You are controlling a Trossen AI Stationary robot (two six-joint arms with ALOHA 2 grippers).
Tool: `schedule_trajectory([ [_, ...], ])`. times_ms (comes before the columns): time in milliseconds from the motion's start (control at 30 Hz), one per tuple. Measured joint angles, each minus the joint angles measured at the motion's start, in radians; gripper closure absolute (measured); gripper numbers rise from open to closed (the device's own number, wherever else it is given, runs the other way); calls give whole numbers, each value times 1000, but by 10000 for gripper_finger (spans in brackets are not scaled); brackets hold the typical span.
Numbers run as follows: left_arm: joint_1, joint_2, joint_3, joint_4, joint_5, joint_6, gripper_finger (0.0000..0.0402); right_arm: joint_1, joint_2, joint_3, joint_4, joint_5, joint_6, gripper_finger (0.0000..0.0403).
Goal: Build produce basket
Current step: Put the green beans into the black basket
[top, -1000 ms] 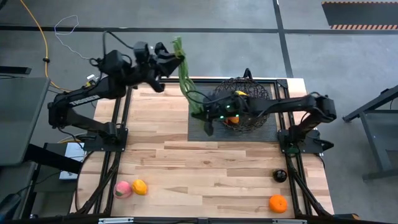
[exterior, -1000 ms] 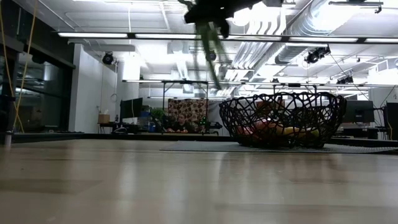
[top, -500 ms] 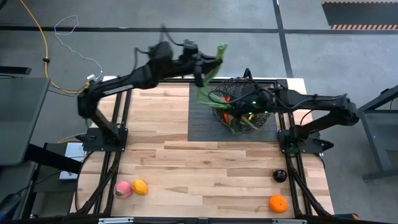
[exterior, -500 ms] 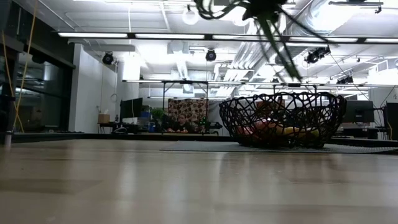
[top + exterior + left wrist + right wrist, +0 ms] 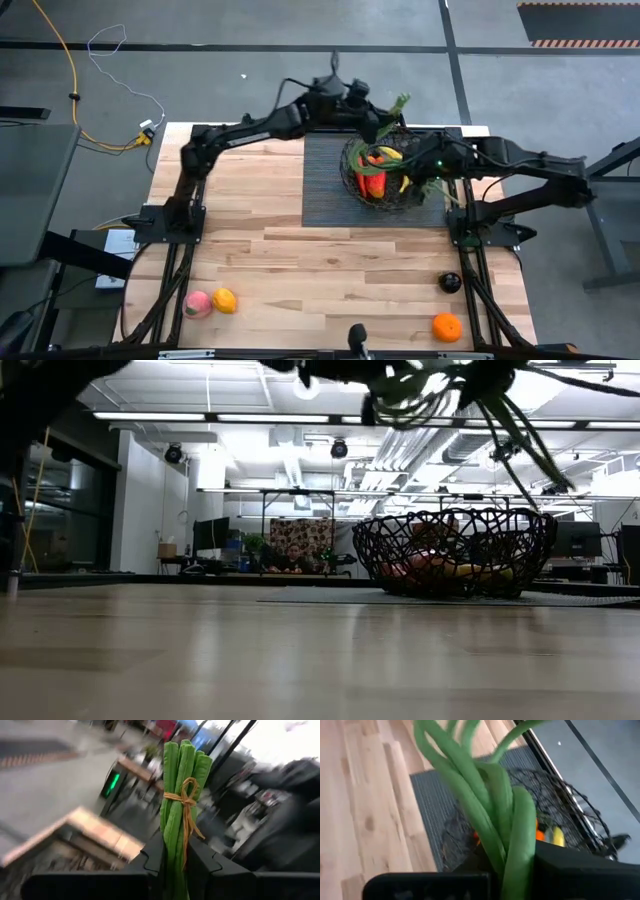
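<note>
While both grippers are clamping the light, floppy green stalks (image 5: 181, 795) over the basket (image 5: 385, 172), left gripper (image 5: 175, 865) is pinching below the tie, right gripper (image 5: 512, 865) the loose end.

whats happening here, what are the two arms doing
Both arms hold one bundle of green stalks over the black wire basket on the dark mat. The left gripper and right gripper are each shut on it. A banana and other produce already lie inside. A peach, an orange, a small yellow-orange fruit and a plum wait on the table.

No readable text, labels or numbers anywhere.
</note>
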Motion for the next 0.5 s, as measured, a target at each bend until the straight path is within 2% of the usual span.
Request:
schedule_trajectory([
  [100, 4, 53, 3, -52, -3, -2, 364, -38, -2, -5, -26, -2, -42, 401],
  [200, 11, 95, 3, -107, -17, 6, 364, -88, -3, -34, -15, -47, -84, 401],
  [500, 40, 177, 4, -162, -77, 9, 364, -216, -2, -217, 149, -124, -133, 401],
])
